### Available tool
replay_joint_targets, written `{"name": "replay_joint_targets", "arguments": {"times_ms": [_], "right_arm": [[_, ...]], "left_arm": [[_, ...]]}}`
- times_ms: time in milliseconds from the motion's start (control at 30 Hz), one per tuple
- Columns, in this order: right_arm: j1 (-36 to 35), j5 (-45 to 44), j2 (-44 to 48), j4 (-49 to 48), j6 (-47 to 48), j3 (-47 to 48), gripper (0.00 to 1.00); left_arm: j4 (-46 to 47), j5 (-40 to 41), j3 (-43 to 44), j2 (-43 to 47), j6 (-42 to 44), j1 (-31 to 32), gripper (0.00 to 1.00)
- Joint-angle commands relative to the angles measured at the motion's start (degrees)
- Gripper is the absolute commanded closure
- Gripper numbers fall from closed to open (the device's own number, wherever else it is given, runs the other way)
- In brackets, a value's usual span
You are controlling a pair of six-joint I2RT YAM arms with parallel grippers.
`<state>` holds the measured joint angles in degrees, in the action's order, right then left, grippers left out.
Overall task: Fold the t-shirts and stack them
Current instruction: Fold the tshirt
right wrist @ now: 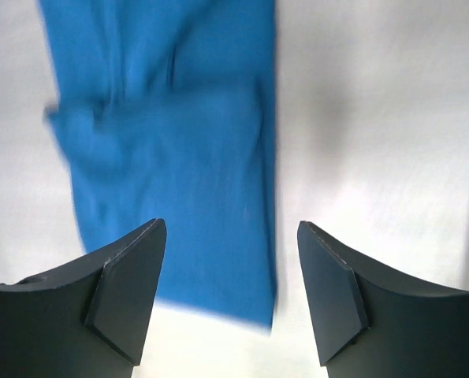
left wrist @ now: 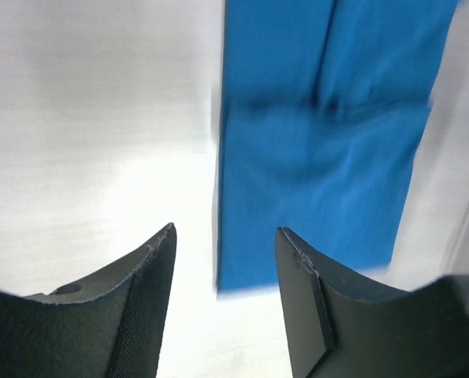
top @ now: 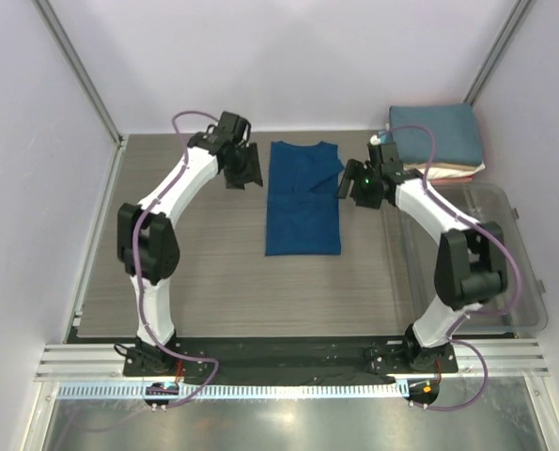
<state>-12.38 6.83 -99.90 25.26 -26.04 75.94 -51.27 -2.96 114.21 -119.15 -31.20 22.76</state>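
top view: blue tee [top: 303, 197] lies flat mid-table [top: 213, 272], folded into a long strip, collar end far. left gripper [top: 246, 169] sits just beside its far left edge, right gripper [top: 359, 185] just beside its far right edge where the cloth bunches. stack of folded tees [top: 436, 136] in the far right corner, slate-blue on top, pale layers under it. clear bin [top: 519, 282] on the right, near side of the stack.

left wrist: left gripper [left wrist: 225, 232] jaws part open, above the tee's [left wrist: 321, 157] edge; blurry.

right wrist: right gripper [right wrist: 231, 224] jaws spread wide, tee [right wrist: 179, 157] under the left finger [right wrist: 120, 299], bare table under the other; blurry.
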Motion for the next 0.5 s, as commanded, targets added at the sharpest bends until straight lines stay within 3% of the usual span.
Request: {"name": "replay_joint_targets", "arguments": {"times_ms": [0, 167, 300, 467], "right_arm": [[-0.9, 6.4, 7.8, -2.6, -1.7, -11.1, 0.27], [-1.6, 9.7, 17.3, -6.6, -3.7, -26.3, 0.32], [-2.5, 12.9, 19.6, -11.6, -5.5, -33.7, 0.37], [-2.8, 14.2, 16.9, -17.9, -6.6, -37.1, 0.39]], "left_arm": [[8.5, -5.7, -16.8, 9.4, -1.8, 0.7, 0.46], [16.4, -7.2, -38.4, 21.1, -3.5, 2.5, 0.47], [25.1, -11.5, -51.2, 26.7, -6.8, 2.5, 0.47], [34.5, -13.4, -59.9, 28.5, -11.2, 2.7, 0.48]]}}
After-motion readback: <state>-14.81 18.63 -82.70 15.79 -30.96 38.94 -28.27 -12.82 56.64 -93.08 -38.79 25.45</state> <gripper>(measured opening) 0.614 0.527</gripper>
